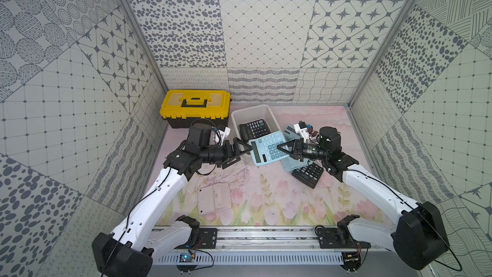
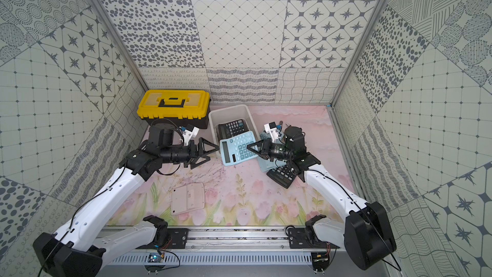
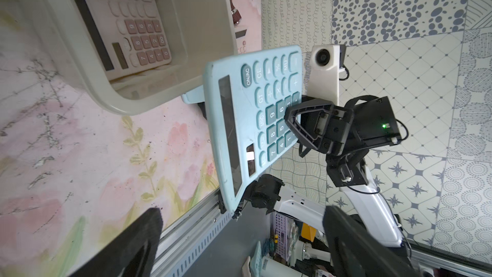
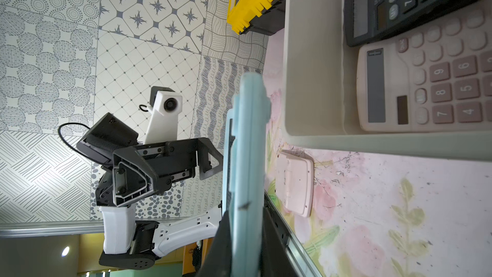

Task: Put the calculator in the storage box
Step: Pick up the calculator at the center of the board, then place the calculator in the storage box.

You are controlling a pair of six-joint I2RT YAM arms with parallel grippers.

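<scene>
Bright, even light with soft shadows
Top views bow at the edges; wrist views blur the near fingers (image 3: 133, 241) and the storage box (image 4: 306, 75) wall

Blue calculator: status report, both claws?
Right claw shut on blue calculator, left claw open beside it. Calculator aloft at storage box near rim, not in. Box already holds black calculator, pink calculator.

A lab-style robot test booth — patterned wall panels (image 1: 266, 35), aluminium base rail (image 1: 266, 238), floral table mat (image 1: 269, 201).
</scene>
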